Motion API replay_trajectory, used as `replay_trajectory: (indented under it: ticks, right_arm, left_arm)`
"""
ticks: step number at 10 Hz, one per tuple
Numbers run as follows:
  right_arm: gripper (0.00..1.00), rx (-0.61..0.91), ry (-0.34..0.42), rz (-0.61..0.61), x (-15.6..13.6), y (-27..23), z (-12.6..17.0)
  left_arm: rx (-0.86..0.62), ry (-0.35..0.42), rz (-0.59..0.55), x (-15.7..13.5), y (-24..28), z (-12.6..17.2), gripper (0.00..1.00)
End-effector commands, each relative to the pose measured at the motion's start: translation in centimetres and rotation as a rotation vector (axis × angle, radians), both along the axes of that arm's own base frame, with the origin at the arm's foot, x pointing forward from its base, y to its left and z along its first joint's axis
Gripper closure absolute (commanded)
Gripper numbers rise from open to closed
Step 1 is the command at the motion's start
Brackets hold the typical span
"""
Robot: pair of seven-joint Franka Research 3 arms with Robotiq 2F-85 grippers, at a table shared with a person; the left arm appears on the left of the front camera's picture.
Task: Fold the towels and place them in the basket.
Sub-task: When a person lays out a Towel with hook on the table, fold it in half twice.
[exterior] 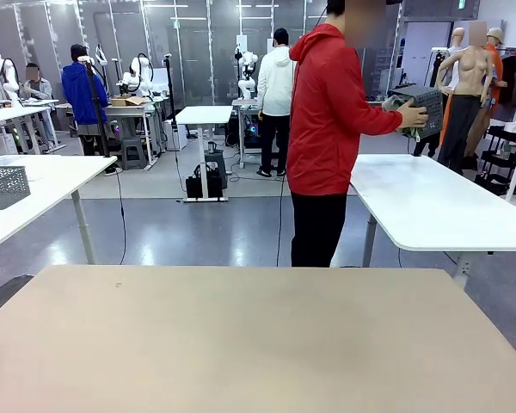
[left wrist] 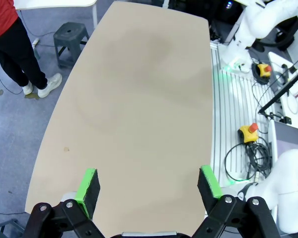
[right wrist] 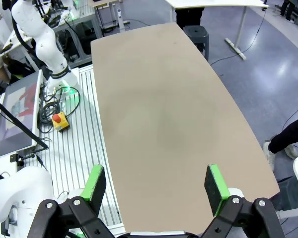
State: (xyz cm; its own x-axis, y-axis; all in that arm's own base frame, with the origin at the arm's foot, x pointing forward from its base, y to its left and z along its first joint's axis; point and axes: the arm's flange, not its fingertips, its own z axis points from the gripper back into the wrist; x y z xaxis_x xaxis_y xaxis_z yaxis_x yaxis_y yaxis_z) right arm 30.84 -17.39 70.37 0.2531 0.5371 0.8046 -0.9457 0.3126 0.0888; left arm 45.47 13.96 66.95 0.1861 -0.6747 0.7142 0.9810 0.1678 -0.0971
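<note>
**Basket [exterior: 423, 101] still in the person's hand [exterior: 410, 114], off the bench [exterior: 258, 344]**

It's held up beyond the bench's far right corner, well apart from it. The pale cloth under it may be the towels, but I can't tell. I judge the wire basket light and stiff, so grab its rim. Terry would be soft and floppy, so pinch a corner. My left claw [left wrist: 149, 184] and right claw [right wrist: 156, 183] hang above the bench, released, holding nothing, far from the basket.

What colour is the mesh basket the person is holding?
Dark grey; the rectangular wire-mesh basket shows best in the front view.
</note>
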Motion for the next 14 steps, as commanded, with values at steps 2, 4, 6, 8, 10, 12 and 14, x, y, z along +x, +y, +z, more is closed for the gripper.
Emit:
replay_trajectory:
  ticks: [2,4,6,8,10,12,14]
  right_arm:
    - [0.00,0.002,0.001,0.000,-0.07,-0.03,-0.01]
    - [0.00,0.002,0.001,0.000,-0.07,-0.03,-0.01]
    - [0.00,0.002,0.001,0.000,-0.07,-0.03,-0.01]
    - [0.00,0.002,0.001,0.000,-0.07,-0.03,-0.01]
    - [0.00,0.002,0.001,0.000,-0.07,-0.03,-0.01]
    - [0.00,0.002,0.001,0.000,-0.07,-0.03,-0.01]
    - [0.00,0.002,0.001,0.000,-0.07,-0.03,-0.01]
  left_arm:
    - [0.003,0.001,-0.001,-0.04,0.00,0.01,0.00]
    - [0.003,0.001,-0.001,-0.04,0.00,0.01,0.00]
    - [0.003,0.001,-0.001,-0.04,0.00,0.01,0.00]
    - [0.003,0.001,-0.001,-0.04,0.00,0.01,0.00]
    - [0.003,0.001,-0.001,-0.04,0.00,0.01,0.00]
    - [0.003,0.001,-0.001,-0.04,0.00,0.01,0.00]
    - [0.003,0.001,-0.001,-0.04,0.00,0.01,0.00]
